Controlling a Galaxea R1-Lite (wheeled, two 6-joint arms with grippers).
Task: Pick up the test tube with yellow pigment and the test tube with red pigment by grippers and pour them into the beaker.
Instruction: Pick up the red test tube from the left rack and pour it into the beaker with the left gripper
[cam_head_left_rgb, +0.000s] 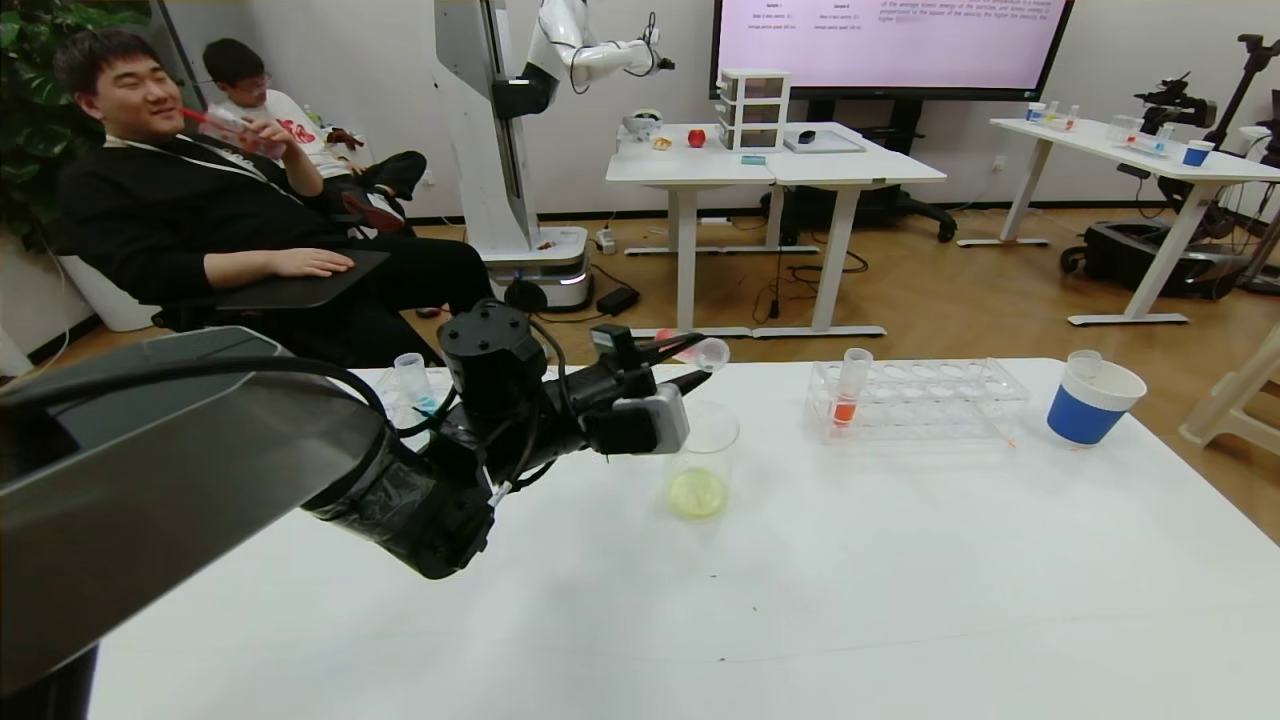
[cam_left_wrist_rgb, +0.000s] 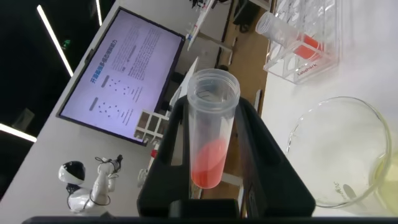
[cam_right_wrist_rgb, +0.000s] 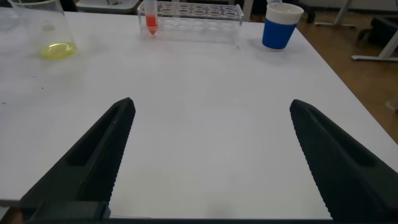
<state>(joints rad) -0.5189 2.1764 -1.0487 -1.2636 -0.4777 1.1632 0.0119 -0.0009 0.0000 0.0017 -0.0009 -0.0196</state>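
My left gripper (cam_head_left_rgb: 690, 368) is shut on the test tube with red pigment (cam_head_left_rgb: 706, 352). It holds the tube tipped nearly level, with its open mouth just above the rim of the beaker (cam_head_left_rgb: 700, 450). In the left wrist view the tube (cam_left_wrist_rgb: 210, 134) sits between both black fingers (cam_left_wrist_rgb: 175, 140), with orange-red liquid low inside, and the beaker (cam_left_wrist_rgb: 342, 155) is beside it. The beaker has yellow liquid at its bottom. I see no tube with yellow liquid. My right gripper (cam_right_wrist_rgb: 211, 106) is open and empty over bare table, out of the head view.
A clear rack (cam_head_left_rgb: 925, 395) behind the beaker holds a second tube of orange-red liquid (cam_head_left_rgb: 850, 392). A blue-and-white paper cup (cam_head_left_rgb: 1092, 405) stands at the right. A clear tube (cam_head_left_rgb: 410, 375) stands behind my left arm. People sit beyond the table's far left.
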